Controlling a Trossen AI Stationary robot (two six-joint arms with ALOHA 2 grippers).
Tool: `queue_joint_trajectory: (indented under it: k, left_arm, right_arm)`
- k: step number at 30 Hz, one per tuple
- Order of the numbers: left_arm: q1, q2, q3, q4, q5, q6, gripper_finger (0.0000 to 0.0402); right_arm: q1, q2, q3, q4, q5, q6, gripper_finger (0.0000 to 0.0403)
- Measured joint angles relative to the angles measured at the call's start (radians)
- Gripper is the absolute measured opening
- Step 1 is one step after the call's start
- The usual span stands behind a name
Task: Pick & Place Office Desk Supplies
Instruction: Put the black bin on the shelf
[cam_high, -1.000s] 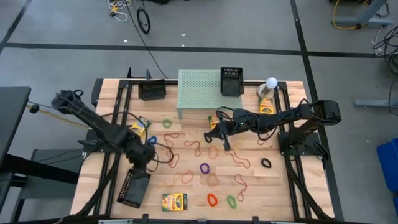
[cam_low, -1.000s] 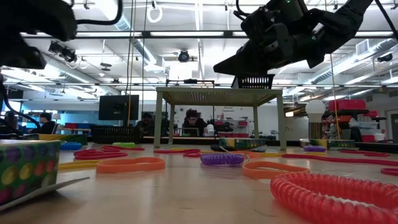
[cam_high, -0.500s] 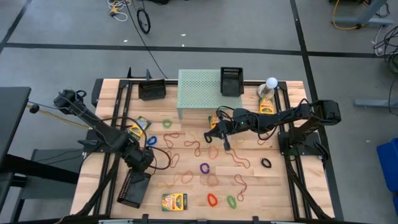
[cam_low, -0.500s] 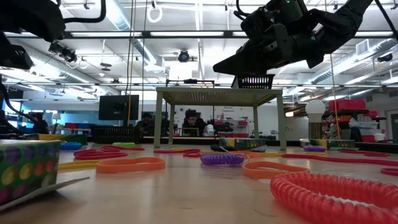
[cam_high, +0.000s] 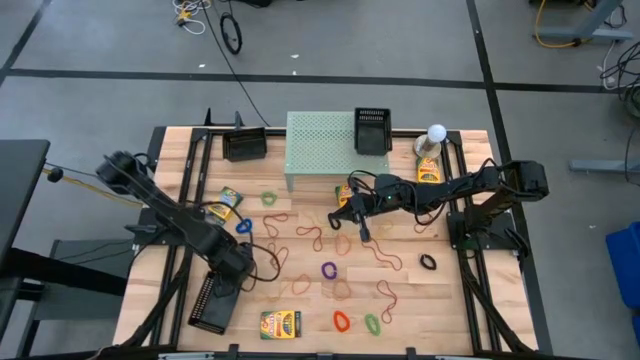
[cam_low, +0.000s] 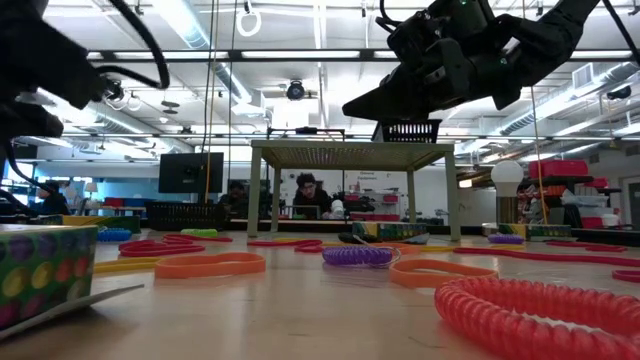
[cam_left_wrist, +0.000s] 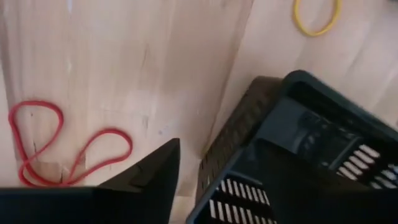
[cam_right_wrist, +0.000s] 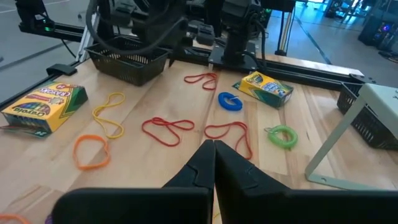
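My left gripper (cam_left_wrist: 217, 190) points down, open, over the far end of a black basket (cam_high: 214, 301) at the table's near left. One finger (cam_left_wrist: 152, 180) is outside the basket's wall (cam_left_wrist: 233, 140); the other is over its inside. Whether they touch it does not show. A red rubber band (cam_left_wrist: 62, 146) and a yellow one (cam_left_wrist: 317, 15) lie on the wood beside it. My right gripper (cam_right_wrist: 214, 149) hangs shut above the table's middle (cam_high: 348, 205), holding nothing. Rubber bands in several colours (cam_high: 329, 270) and crayon boxes (cam_high: 280, 323) (cam_high: 225, 200) lie about.
A pale green perforated stand (cam_high: 325, 147) stands at the far middle with a black basket (cam_high: 372, 131) on it. Another black basket (cam_high: 244, 146) sits to its left, and a white ball-topped object (cam_high: 436, 133) and a crayon box (cam_high: 430, 172) to its right. People sit in the room beyond the table.
My left gripper has moved down and toward the table's near edge, and now stands closer over the far end of the black basket at the near left.
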Motion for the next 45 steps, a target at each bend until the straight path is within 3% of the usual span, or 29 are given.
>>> queue_joint_trajectory:
  k: [11, 21, 26, 34, 45]
  left_arm:
    - [0.002, -0.007, 0.007, -0.002, -0.004, 0.042, 0.0018]
    - [0.089, -0.119, 0.121, -0.035, -0.192, 0.061, 0.0017]
    - [0.186, -0.145, 0.17, -0.018, -0.272, 0.157, 0.0016]
    - [0.386, -0.119, 0.175, 0.193, -0.272, 0.443, 0.0015]
    - [0.591, 0.033, 0.175, 0.38, -0.135, 0.713, 0.0016]
  right_arm:
    - [0.0, 0.0, 0.0, 0.0, 0.0, 0.0, 0.0007]
    - [0.0, 0.0, 0.0, 0.0, 0.0, -0.001, 0.0007]
    - [0.0, 0.0, 0.0, 0.0, 0.0, -0.001, 0.0007]
    - [0.0, 0.0, 0.0, 0.0, -0.001, 0.0, 0.0007]
    - [0.005, 0.0, 0.0, 0.0, -0.005, -0.003, 0.0007]
